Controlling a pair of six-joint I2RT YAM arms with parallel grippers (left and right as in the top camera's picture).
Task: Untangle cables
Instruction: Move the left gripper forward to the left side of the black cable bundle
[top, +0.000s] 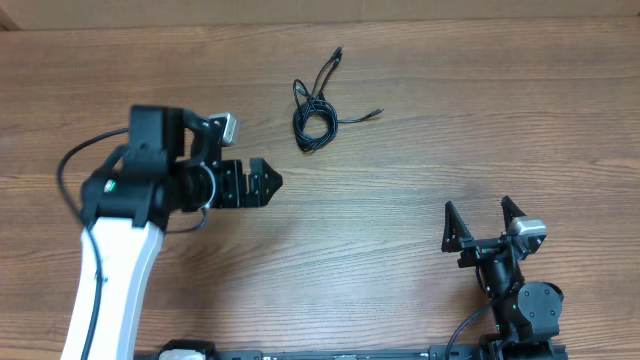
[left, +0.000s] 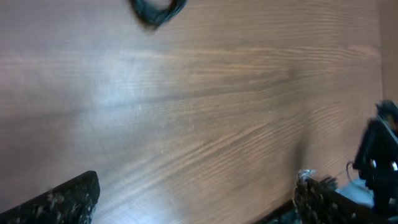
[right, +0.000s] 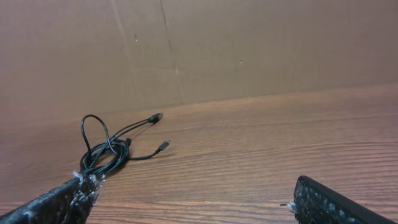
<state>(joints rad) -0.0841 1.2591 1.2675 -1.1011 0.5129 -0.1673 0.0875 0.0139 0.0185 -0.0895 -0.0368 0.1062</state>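
Note:
The cables (top: 315, 112) lie as a small black coiled tangle at the far middle of the wooden table, with loose plug ends running up and to the right. My left gripper (top: 268, 183) hovers open a short way down-left of them, pointing right, with nothing between its jaws. In the left wrist view the cables (left: 157, 9) are a blurred dark loop at the top edge, far beyond the gripper (left: 196, 199). My right gripper (top: 477, 208) stands open near the front right, well away from them. In the right wrist view the cables (right: 109, 149) lie ahead at left, beyond the left finger (right: 56, 202).
A brown cardboard wall (right: 249, 50) runs along the table's far edge, just behind the cables. The right arm (left: 379, 162) shows at the right edge of the left wrist view. A thick black wire (top: 70, 165) loops off the left arm.

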